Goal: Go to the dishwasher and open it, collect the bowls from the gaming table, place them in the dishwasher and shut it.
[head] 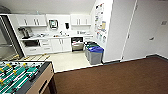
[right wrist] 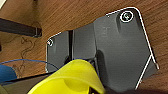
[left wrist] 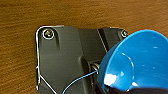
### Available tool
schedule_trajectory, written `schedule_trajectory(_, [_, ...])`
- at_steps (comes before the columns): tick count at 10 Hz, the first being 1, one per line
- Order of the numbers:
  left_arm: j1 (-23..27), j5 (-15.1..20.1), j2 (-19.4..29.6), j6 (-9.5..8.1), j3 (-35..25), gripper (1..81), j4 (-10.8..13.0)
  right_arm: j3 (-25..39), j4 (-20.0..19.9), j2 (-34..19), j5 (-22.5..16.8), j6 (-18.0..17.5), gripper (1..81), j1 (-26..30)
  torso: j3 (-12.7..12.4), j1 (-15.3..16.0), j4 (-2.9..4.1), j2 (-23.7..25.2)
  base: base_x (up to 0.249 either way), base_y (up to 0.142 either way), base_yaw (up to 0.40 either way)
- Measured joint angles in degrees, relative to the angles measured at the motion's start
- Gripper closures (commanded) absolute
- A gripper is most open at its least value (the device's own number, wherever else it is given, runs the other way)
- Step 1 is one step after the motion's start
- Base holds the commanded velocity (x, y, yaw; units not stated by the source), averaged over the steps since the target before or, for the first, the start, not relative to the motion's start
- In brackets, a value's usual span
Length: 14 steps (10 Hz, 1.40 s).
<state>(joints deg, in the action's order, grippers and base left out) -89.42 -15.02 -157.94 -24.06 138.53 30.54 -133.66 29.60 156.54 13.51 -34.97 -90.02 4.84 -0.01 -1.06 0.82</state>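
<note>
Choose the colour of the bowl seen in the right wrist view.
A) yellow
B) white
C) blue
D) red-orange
A: the bowl close to the right wrist camera is plainly yellow, while the blue bowl is at the left wrist.

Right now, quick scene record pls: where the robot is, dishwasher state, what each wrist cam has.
location: brown floor, facing a kitchenette
dishwasher: under the counter at the far wall, looks open, dark inside
foosball table: near left in the head view
bins: beside the white wall, blue lid nearest
left wrist: blue bowl close to the camera, over a black plate
right wrist: yellow bowl close to the camera
grip on bowls: fingers not discernible
</note>
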Motion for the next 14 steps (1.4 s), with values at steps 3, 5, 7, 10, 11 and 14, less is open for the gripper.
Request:
schedule_trajectory(3, [0.45, -0.07, -0.07, 0.0, -0.06, 81.1, 0.0, -0.24, 0.0, 0.18, 0.11, 0.0, 81.1, 0.2, 0.0, 0.06, 0.0, 0.0, 0.117, 0.078, 0.0])
schedule_trajectory(5, [-0.02, -0.02, -0.07, 0.0, -0.02, 81.1, 0.0, -0.24, 0.0, 0.13, -0.01, 0.0, 81.1, -0.01, 0.0, 0.0, 0.0, 0.02, 0.116, 0.08, 0.0])
schedule_trajectory(7, [0.04, -0.05, 0.02, 0.0, 0.0, 81.1, 0.0, -0.27, 0.0, 0.16, 0.13, 0.02, 81.1, 0.35, 0.0, 0.01, 0.0, 0.0, 0.112, 0.08, 0.0])
schedule_trajectory(10, [0.17, 0.0, 0.02, 0.0, 0.0, 81.1, 0.0, -0.27, 0.0, 0.16, 0.02, 0.0, 81.1, -0.01, 0.0, 0.01, 0.0, 0.0, 0.112, 0.078, 0.0])
schedule_trajectory(11, [0.2, -0.02, 0.0, 0.0, 0.0, 81.1, 0.0, -0.27, 0.0, 0.16, 0.07, 0.02, 81.1, 0.13, 0.0, 0.01, 0.0, 0.0, 0.124, 0.0, 0.0])
schedule_trajectory(14, [-0.35, 0.04, 0.02, 0.01, 0.0, 81.1, 0.0, -0.27, 0.0, 0.49, -0.01, 0.0, 81.1, -0.33, 0.0, -0.05, 0.0, 0.02, 0.126, 0.0, 0.0])
